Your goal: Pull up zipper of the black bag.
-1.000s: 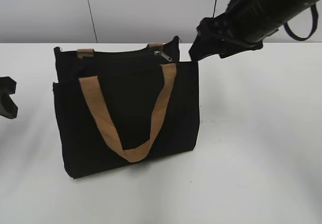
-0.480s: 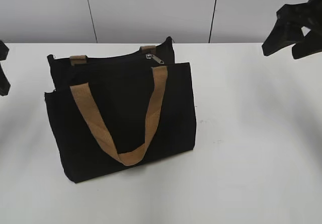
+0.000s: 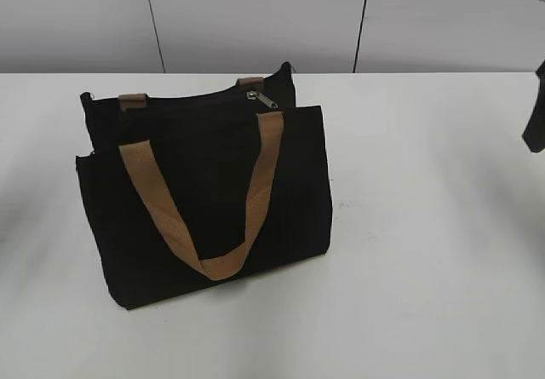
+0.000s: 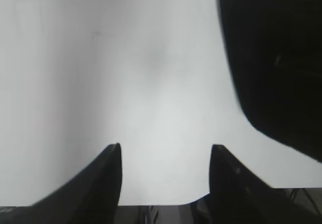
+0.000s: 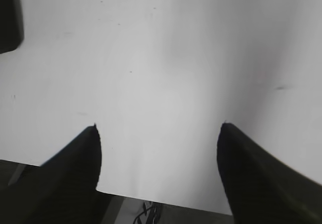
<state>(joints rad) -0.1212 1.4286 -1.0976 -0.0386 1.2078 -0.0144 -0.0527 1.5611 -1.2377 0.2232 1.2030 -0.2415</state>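
Moved: right claw [image 5: 158, 158] withdrawn to the frame's right edge; left claw [image 4: 165, 173] gone from the exterior view. Both spread, empty. Black bag [image 3: 204, 200] upright, bench [image 3: 426, 226] centre-left; zipper pull [image 3: 262, 99] at top right, nearer right claw.

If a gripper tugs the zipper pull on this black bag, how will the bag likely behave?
The black bag looks like soft fabric, so it would probably sag or slide rather than resist. It stands upright on a narrow base, so it may tip. The tan handle hangs limp, and the zipper pull is small, likely awkward to pinch.
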